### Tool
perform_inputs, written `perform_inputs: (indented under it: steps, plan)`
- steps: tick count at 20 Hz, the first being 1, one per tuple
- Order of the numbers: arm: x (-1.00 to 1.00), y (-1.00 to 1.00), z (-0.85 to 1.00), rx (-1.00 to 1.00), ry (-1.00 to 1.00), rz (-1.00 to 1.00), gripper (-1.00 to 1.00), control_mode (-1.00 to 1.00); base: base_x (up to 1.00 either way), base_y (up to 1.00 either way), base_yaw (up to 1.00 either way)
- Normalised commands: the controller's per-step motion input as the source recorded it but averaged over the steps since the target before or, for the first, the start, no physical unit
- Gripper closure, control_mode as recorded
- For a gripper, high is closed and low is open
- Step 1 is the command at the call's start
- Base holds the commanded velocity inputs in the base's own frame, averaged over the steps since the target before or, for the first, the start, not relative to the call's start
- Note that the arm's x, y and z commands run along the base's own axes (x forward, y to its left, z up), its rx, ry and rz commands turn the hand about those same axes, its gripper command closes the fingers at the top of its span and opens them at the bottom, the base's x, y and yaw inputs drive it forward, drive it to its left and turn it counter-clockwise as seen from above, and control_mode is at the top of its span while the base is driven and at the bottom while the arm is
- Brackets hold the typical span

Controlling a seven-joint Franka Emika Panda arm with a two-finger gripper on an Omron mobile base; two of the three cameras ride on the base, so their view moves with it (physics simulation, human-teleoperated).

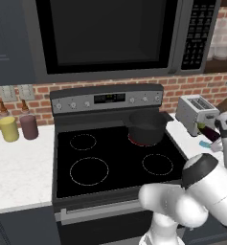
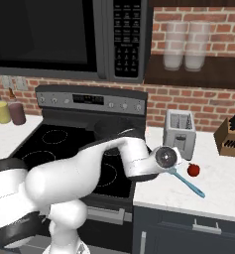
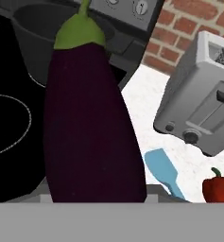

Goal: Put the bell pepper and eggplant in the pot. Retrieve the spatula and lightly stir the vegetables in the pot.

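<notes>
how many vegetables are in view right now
2. The eggplant fills the hand view right in front of the gripper, over the stove's edge. The bell pepper sits on the counter right of the stove, in front of the toaster. More may be hidden inside the pot.

The pot [image 1: 146, 127] sits on the stove's [image 1: 110, 158] back right burner, toaster [image 1: 196, 113] beside.

eggplant [image 3: 92, 123]: smooth, dull purple skin | toaster [image 3: 203, 99]: grey metal | bench [image 3: 146, 108]: speckled white stone | wall [image 2: 198, 101]: rough brick
</notes>
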Motion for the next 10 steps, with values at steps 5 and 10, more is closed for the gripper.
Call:
perform_inputs:
  steps: [5, 10]
  plan:
    - [0.0, 1.0, 1.0, 0.0, 0.04, 0.07, 1.0, -1.0, 0.0, 0.0, 0.0]
    - [0.35, 0.76, 0.85, 0.0, 0.18, 0.05, 1.0, -1.0, 0.0, 0.0, 0.0]
